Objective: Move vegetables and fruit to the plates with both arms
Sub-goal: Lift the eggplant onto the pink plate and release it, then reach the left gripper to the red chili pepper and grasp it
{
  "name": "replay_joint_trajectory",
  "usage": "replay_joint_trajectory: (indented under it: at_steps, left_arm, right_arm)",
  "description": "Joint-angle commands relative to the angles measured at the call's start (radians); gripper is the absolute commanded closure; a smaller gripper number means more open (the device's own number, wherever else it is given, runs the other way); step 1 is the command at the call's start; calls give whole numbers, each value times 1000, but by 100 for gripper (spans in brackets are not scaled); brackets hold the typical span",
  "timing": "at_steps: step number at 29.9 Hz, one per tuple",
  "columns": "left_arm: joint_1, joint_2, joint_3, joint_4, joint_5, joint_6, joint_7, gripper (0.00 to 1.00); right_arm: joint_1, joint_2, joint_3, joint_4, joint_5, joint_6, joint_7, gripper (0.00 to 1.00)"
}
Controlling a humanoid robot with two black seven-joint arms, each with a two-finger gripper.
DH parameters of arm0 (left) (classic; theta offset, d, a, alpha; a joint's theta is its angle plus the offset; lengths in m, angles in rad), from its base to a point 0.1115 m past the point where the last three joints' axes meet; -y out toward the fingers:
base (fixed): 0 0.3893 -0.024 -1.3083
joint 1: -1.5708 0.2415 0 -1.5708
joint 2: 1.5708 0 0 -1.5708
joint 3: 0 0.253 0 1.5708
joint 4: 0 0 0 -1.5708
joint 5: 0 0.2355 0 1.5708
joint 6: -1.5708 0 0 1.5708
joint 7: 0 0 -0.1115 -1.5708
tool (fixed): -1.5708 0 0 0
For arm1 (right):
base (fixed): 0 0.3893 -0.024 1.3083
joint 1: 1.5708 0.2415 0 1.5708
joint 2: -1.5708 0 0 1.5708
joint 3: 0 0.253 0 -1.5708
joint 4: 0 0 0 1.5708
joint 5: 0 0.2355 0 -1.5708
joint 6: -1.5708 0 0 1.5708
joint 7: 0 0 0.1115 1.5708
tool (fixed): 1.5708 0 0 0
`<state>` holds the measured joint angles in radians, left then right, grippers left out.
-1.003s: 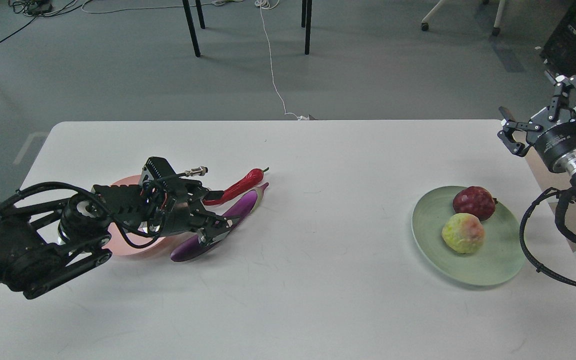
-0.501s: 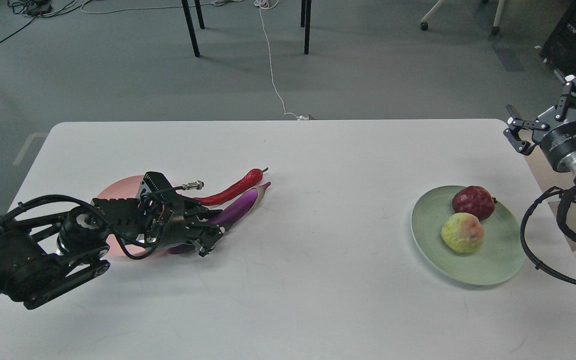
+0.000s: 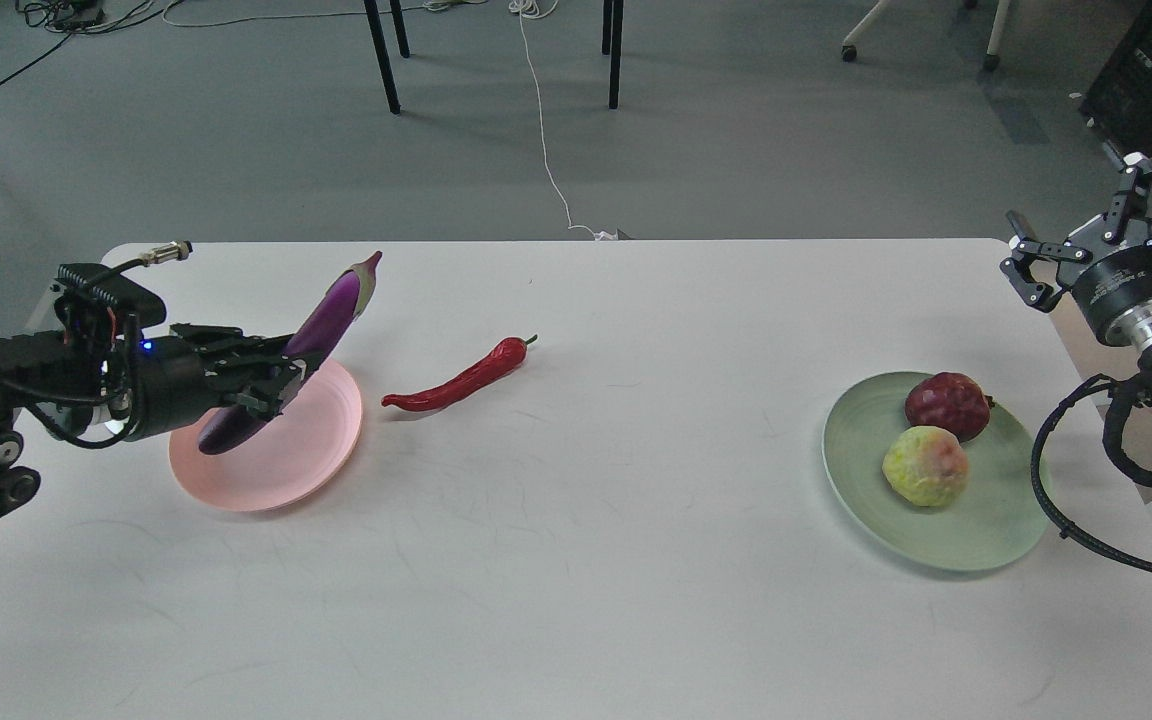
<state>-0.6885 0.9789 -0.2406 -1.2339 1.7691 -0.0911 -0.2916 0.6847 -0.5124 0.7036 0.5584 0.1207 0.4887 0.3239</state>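
Note:
My left gripper is shut on the purple eggplant and holds it tilted in the air above the pale pink plate, stem end up and to the right. The red chili pepper lies on the table just right of the pink plate. The dark red fruit and the yellow-green fruit rest on the pale green plate at the right. My right gripper is open and empty, raised beyond the table's right edge, behind the green plate.
The white table has its right edge close to my right arm's cables. Beyond the far edge are grey floor, black chair legs and a white cable.
My left gripper closed on the eggplant, lifted it off the table and carried it left over the pink plate. The chili stayed in place. The right gripper shifted only slightly.

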Motion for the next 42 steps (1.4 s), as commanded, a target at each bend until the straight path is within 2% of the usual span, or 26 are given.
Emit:
replay_joint_trajectory:
  at_steps: [1,3,6,10,16,18,20,23,25,29,33,39,42]
  left_arm:
    - [46,1,-2,46,-2,2,5,70]
    - [49,-5,4,85,1,1,9,59]
    - [55,-40,4,131,0,1,6,56]
    - [58,-55,4,132,-5,1,8,35]
    - [43,-46,-6,132,-19,-9,0,22]
    - [5,-40,-14,132,-40,-16,-3,21]
    - [-102,-40,-8,132,-71,-48,-3,21]
    - [-271,-61,-6,129,-80,-165,2,21]
    - [-331,-116,-2,126,-76,-202,9,21]
    - [-350,-268,4,128,-40,-203,23,22]
    - [-341,-397,10,137,79,-202,55,26]
    - [-342,-543,124,215,151,-190,58,33]
    - [-339,-577,147,235,153,-188,58,39]
  right_arm:
    - [-1,8,-6,0,-1,0,0,2]
    - [-2,14,-15,0,-3,0,-2,2]
    - [-1,12,-53,1,-16,0,-3,2]
    - [6,5,-76,-2,-16,0,-3,2]
    - [7,5,-76,-5,-16,0,-3,2]
    - [7,5,-76,-5,-16,0,-3,2]
    - [7,5,-76,-5,-16,0,-3,2]
    - [7,5,-75,-3,-16,0,-2,2]
    - [9,6,-75,-2,-16,0,-3,2]
    - [9,6,-75,0,-16,0,-2,2]
    - [1,5,-73,-2,-16,0,-2,2]
    - [-2,5,-66,1,-15,0,-2,2]
    - [-2,5,-66,5,-15,0,-2,2]
